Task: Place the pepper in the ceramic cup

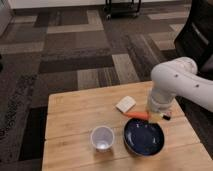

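Pincer (pixel 154 115) sits near the tabletop's (pixel 75 107) right edge, under the white arm, pressed together on the pepper's (pixel 137 115) thick end. Pepper lies roughly level, long axis running left w/ the tip toward the left edge, over the dish's (pixel 144 137) far rim. Cup (pixel 101 138) stands left of the dish, toward the front edge, so the carry likely goes left & frontward.

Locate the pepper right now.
In the camera view, the slim orange-red pepper is held by the robot's shut hand at table right, just above the dark blue dish's far rim, beside the pale rectangular block.
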Controlling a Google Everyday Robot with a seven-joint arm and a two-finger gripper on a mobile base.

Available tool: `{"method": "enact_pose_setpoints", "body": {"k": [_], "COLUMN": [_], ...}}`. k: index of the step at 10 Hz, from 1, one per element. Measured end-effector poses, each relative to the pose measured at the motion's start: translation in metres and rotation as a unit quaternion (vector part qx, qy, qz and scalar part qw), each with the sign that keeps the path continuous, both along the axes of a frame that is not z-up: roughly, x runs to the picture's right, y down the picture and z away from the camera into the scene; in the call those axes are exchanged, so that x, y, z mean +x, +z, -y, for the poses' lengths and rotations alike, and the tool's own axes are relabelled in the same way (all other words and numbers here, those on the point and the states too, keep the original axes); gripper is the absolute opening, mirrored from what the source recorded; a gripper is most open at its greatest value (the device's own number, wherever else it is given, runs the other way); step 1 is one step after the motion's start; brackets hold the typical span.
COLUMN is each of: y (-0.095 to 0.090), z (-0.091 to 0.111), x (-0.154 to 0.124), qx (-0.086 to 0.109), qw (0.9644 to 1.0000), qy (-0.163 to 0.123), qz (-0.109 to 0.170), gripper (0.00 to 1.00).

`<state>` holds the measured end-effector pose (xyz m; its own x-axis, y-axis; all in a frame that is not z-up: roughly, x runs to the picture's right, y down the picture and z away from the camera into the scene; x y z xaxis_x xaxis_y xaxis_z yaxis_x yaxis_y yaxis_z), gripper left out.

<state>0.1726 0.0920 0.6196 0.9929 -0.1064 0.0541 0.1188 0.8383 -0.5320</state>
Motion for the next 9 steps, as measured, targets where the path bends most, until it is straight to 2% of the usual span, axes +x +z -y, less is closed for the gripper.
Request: {"method": "enact_pose_setpoints", "body": {"k": [1, 2, 3, 4, 5, 6, 7, 8, 9], "y": [-0.006, -0.013, -0.019, -0.021, -0.022, -0.022, -0.021, -0.021, -0.021], "z": [0.004, 0.003, -0.006, -0.012, -0.013, -0.014, -0.017, -0.018, -0.022], "x": [-0.020, -0.044, -0.073, -0.092, -0.098, -0.111, -0.128, -0.132, -0.142], "qx": [0.016, 0.029, 0.032, 0.034, 0.036, 0.041, 0.045, 0.046, 0.047], "qw": [0.9992, 0.9959, 0.9899, 0.9840, 0.9819, 0.9767, 0.9697, 0.9680, 0.9639], "qy": [-0.033, -0.073, -0.115, -0.146, -0.155, -0.177, -0.202, -0.207, -0.218], "qz": [0.019, 0.044, 0.076, 0.097, 0.102, 0.114, 0.129, 0.134, 0.146], "gripper": [0.00, 0.00, 0.00, 0.00, 0.00, 0.00, 0.00, 0.00, 0.00]}}
